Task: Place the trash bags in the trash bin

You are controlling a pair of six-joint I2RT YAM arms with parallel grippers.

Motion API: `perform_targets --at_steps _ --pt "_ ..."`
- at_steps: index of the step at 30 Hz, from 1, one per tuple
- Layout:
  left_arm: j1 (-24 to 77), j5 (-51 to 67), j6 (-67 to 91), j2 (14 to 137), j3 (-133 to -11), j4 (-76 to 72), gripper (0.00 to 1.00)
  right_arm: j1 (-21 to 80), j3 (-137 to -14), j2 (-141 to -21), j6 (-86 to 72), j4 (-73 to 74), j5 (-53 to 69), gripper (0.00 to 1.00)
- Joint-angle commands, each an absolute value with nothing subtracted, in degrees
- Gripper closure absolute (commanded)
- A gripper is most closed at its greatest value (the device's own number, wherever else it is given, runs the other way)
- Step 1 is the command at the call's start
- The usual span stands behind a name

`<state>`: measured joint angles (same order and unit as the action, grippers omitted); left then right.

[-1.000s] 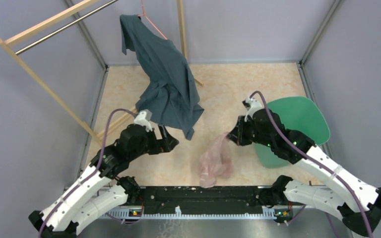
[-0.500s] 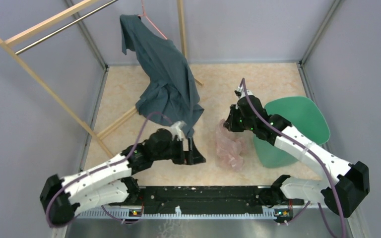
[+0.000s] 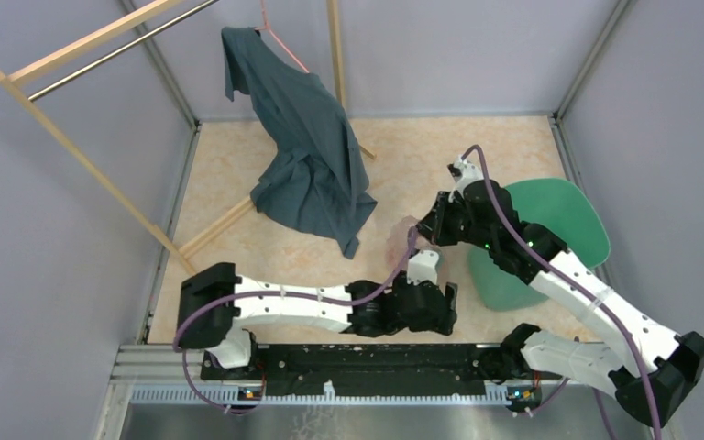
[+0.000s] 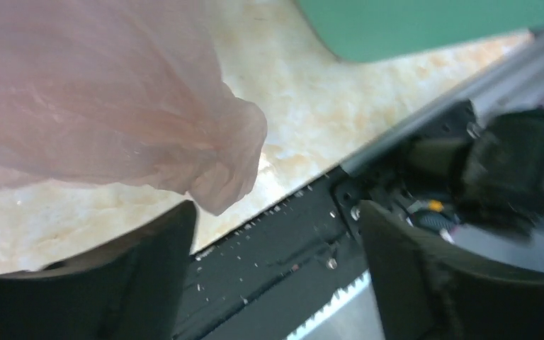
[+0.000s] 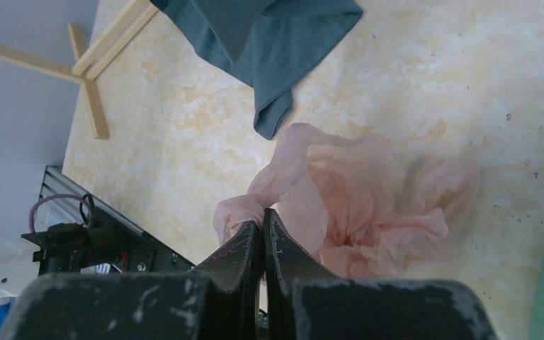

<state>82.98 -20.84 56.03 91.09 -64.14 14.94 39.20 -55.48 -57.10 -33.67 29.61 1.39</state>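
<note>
Right claw (image 5: 263, 217) is pressed together, pinching a fold of the thin, crinkly pale pink plastic bag (image 5: 368, 205). The bag bunches up over the marbled worktop (image 3: 229, 165), just left of the teal-green plastic bin (image 3: 555, 215). Left claw (image 4: 276, 212) is spread wide on the near side, right by the bag's lower end.

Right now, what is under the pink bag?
Bare marble tabletop, with the open left gripper near the hanging bag. What lies directly beneath its bulk is covered.

left arm (image 3: 284, 307) stretched low along the near edge, reaching right, left gripper (image 4: 276, 273) spread wide. right arm (image 3: 568, 275) bent inward, right gripper (image 5: 262, 225) pinched on trash bag (image 5: 368, 205).
</note>
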Motion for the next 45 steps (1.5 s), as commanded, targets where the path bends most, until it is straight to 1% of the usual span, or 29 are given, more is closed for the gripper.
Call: perform_targets --at_steps 1,3,4,6,8,11,13,14,18,20,22,25,29,30,32,33,35,36,37,38,40,41,45 --pt "83.04 -35.72 63.07 96.68 -67.88 27.5 0.18 38.93 -54.31 -53.55 -34.76 28.37 1.27 1.0" --pt "83.01 -37.0 67.08 95.65 -66.15 30.45 0.32 38.89 -54.65 -52.91 -34.72 29.67 0.72 1.0" --pt "82.97 -37.51 68.16 94.23 -64.39 30.91 0.35 38.93 -54.53 -52.46 -34.64 30.16 0.38 1.0" --pt "82.76 -39.27 70.24 90.78 -59.81 31.44 0.36 38.93 -53.57 -51.42 -34.7 30.14 0.18 1.0" --pt "81.34 -39.86 70.55 86.62 -55.21 30.89 0.42 38.9 -52.55 -50.78 -34.8 29.62 0.18 1.0" --pt "78.1 -38.32 65.38 80.24 -49.65 24.82 0.52 38.91 -52.45 -50.86 -34.3 29.84 1.23 1.0" --pt "76.86 -36.91 60.7 76.33 -46.39 18.44 0.54 38.9 -52.69 -51.04 -33.8 30.79 2.11 1.0" --pt "76.42 -35.25 57.76 74.7 -44.87 14.5 0.51 38.88 -52.62 -51.06 -33.49 31.0 3.14 1.0" --pt "76.03 -26.87 52.22 70.87 -41.85 6.09 0.18 38.89 -50.07 -51.06 -32.91 28.18 10.21 1.0" --pt "76.18 -24.59 52.84 69.66 -40.0 3.71 0.04 38.92 -48.4 -51.11 -33.64 25.83 14.08 1.0" --pt "76.13 -24.93 54.3 69.08 -36.85 -0.17 0.02 38.93 -47.35 -50.94 -34.49 24.42 17.36 1.0" --pt "75.8 -28.22 56.32 70.06 -33.48 -5.37 0.02 38.9 -48.66 -50.08 -33.86 26.15 17.43 1.0" --pt "73.68 -31.45 58.0 73.72 -32.77 -6.04 0.02 38.9 -50.47 -47.45 -33.97 26.82 15.9 1.0" --pt "72.91 -32.09 58.46 74.39 -32.73 -5.68 0.04 38.89 -50.22 -46.72 -34.38 26.23 15.72 1.0" --pt "71.03 -32.09 59.45 74.91 -32.07 -6.93 0.12 38.92 -49.46 -45.68 -35.55 24.57 15.4 1.0" --pt "69.57 -30.94 58.89 74.7 -30.78 -9.32 0.17 38.88 -48.94 -45.44 -36.06 23.88 15.45 1.0" --pt "68.01 -27.71 55.97 73.57 -28.72 -14.98 0.34 38.91 -47.55 -44.91 -36.82 22.28 15.99 1.0" --pt "67.73 -26.85 54.92 72.73 -28.17 -16.34 0.45 38.89 -47.13 -44.76 -36.9 21.76 16.4 1.0" --pt "67.61 -26.5 53.97 71.77 -28.1 -16.42 0.61 38.92 -46.99 -44.63 -36.64 21.56 16.86 1.0" --pt "67.59 -26.27 53.03 70.93 -28.31 -15.65 0.71 38.89 -47.25 -44.65 -36.01 21.58 17.17 1.0" --pt "67.59 -25.62 51.43 68.93 -29.34 -11.98 0.93 38.92 -48.56 -44.88 -33.24 22.81 17.58 1.0" --pt "67.59 -25.01 51.12 67.93 -30.08 -9.09 1.0 38.86 -49.59 -45.14 -31.17 23.75 17.84 1.0" --pt "67.59 -21.25 50.42 62.51 -31.63 2.13 1.0 38.93 -53.77 -47.12 -25.26 28.07 18.83 1.0"
